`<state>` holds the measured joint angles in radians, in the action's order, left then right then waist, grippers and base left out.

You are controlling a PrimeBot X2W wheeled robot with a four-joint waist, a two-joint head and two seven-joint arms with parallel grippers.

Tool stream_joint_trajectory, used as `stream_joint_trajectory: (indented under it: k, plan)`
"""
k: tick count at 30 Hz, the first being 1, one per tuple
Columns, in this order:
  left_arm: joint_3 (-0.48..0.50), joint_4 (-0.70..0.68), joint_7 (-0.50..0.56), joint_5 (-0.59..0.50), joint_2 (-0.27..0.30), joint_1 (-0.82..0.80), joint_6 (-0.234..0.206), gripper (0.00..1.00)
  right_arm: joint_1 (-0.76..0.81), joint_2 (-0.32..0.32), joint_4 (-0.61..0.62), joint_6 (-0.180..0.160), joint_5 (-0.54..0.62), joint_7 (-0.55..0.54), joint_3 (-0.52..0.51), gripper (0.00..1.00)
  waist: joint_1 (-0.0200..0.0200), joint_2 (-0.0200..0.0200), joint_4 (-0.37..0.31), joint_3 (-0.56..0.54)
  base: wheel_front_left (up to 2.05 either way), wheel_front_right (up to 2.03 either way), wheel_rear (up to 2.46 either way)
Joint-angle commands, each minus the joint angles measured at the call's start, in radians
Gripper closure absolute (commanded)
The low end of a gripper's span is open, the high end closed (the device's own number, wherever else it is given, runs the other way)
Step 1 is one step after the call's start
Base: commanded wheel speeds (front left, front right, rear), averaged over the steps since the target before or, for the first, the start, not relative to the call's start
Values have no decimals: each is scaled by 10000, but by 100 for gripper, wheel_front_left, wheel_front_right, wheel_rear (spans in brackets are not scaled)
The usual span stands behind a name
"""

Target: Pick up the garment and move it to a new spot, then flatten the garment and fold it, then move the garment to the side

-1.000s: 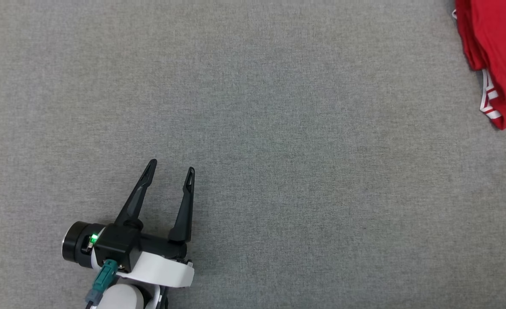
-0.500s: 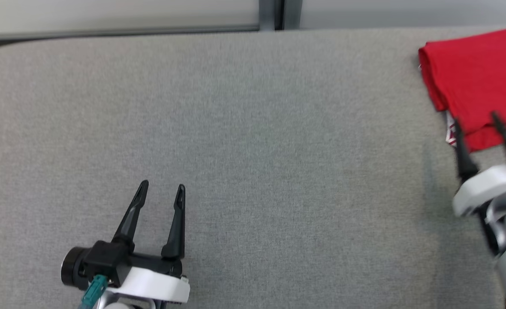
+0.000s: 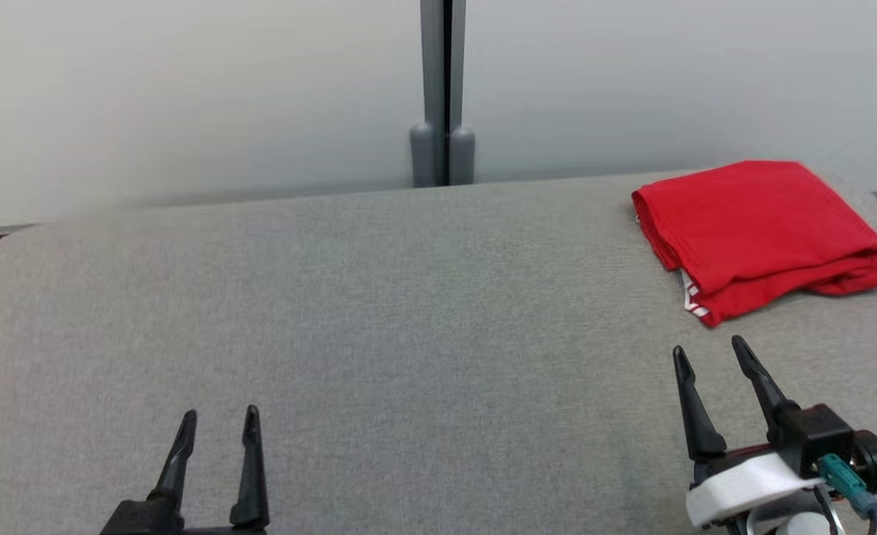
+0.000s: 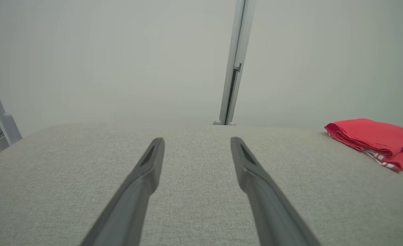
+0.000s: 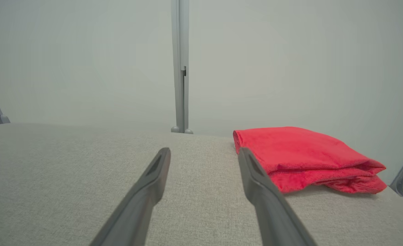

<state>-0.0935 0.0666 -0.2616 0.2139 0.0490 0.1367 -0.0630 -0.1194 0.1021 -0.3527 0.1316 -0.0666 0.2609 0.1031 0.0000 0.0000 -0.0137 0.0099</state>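
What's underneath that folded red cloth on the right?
The red garment lies folded on the grey fabric surface. A white-striped edge peeks out between its lower layers. Whether anything is hidden beneath it cannot be seen; the cloth covers that spot.

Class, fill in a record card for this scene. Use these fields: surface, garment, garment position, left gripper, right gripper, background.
surface: grey fabric-covered top with rounded far corners
garment: red garment, folded in layers, white striped trim at one edge
garment position: far right of the surface, lying flat, touched by nothing
left gripper: left gripper open, empty, near left, over bare surface
right gripper: right gripper open, empty, just short of the garment
background: pale wall with a grey post
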Motion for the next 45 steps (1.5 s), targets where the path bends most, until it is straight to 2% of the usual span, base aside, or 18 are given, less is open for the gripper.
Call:
stream_joint_trajectory:
  k: [1,6,9,11,24,25,30,45]
  plan:
    - [249,54,-43,186,35,252,-82,0,505,-100,531,-20,35,50,-41,0,0,0,-254,-446,0,0,0]
    - [630,85,-43,312,34,569,-1,0,1367,-270,1511,-20,-102,51,-78,0,0,0,-304,-718,0,0,0]
    - [793,137,-43,291,34,758,103,0,1871,-285,1795,-14,-420,52,361,0,0,0,-329,-820,0,0,0]
    - [798,225,-43,203,31,839,198,0,2057,-136,1855,-17,-503,52,488,0,0,0,-338,-866,0,0,0]
    - [598,453,-43,38,35,1032,466,0,2349,-229,1847,-14,-600,53,736,0,0,0,-361,-1021,0,0,0]
    - [581,441,0,58,-2,1015,455,100,2240,-232,1829,-8,-570,2,732,100,0,0,-362,-1022,0,0,0]
    - [576,842,112,231,-70,1012,472,100,2407,-253,1519,-8,-735,-55,732,100,0,0,-360,-1017,0,0,0]
    - [877,1023,835,2968,-49,300,766,100,1929,-137,1444,-8,-3858,-622,363,100,0,0,-300,-902,0,0,0]
